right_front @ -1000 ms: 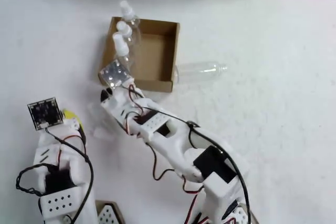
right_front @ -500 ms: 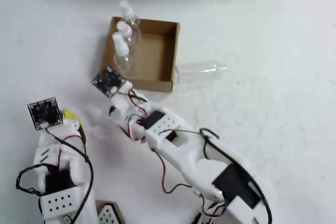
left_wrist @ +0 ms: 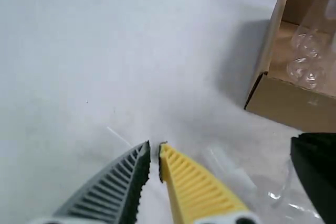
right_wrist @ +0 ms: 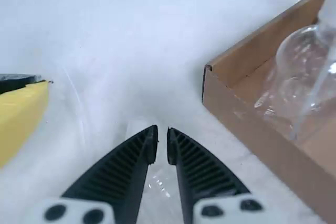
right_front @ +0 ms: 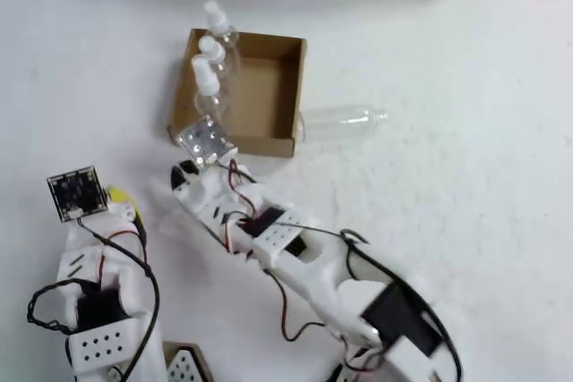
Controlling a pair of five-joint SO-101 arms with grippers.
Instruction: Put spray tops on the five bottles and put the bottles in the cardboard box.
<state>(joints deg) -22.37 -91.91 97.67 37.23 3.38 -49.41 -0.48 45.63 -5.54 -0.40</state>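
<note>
White table (right_front: pixel 466 87), right hand (right_wrist: pixel 161 136) low beside cardboard box (right_front: pixel 265 144), left hand (left_wrist: pixel 154 149) nearby, both closed, empty

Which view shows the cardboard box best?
The high view: it shows the whole cardboard box with three capped bottles in it. Each wrist view shows one corner of it, with clear bottle glass inside.

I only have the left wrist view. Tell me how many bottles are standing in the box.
Observer: Three bottles, each with white spray tops, stand along one wall of the cardboard box.
Operator: Report any bottle beyond the box.
Observer: One clear bottle lies on its side on the table beside the opposite wall; no white top shows on it.
Operator: Give me the right gripper's state.
Observer: The right gripper is shut, low over the table near a box corner.
</note>
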